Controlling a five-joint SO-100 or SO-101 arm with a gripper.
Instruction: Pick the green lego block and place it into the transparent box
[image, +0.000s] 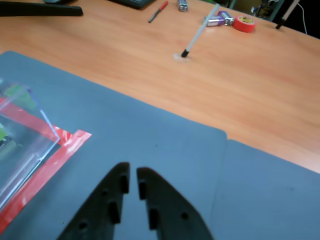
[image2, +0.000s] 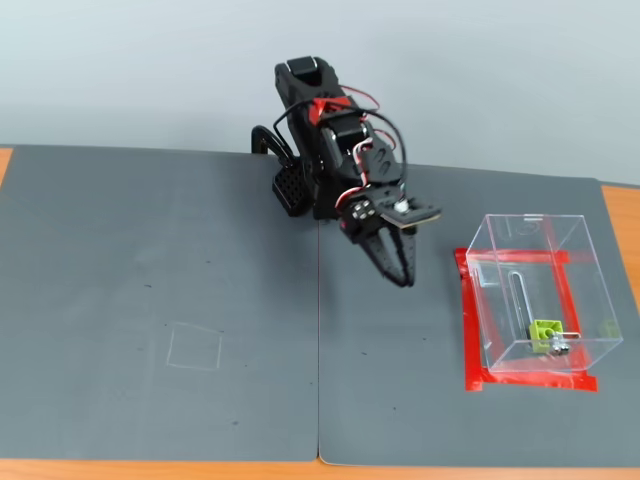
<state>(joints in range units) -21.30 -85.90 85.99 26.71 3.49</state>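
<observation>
We find the green lego block (image2: 545, 331) already inside the transparent box (image2: 520, 233). The gripper (image2: 405, 282) is nearly closed and empty. We judge the block light, rigid, best pinched across flat sides.

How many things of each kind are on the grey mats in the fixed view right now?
Green lego block: 1, inside the box
Transparent box: 1
Red tape outline under the box: 1
Gripper: 1, empty, fingers nearly together
Total: 4
</observation>
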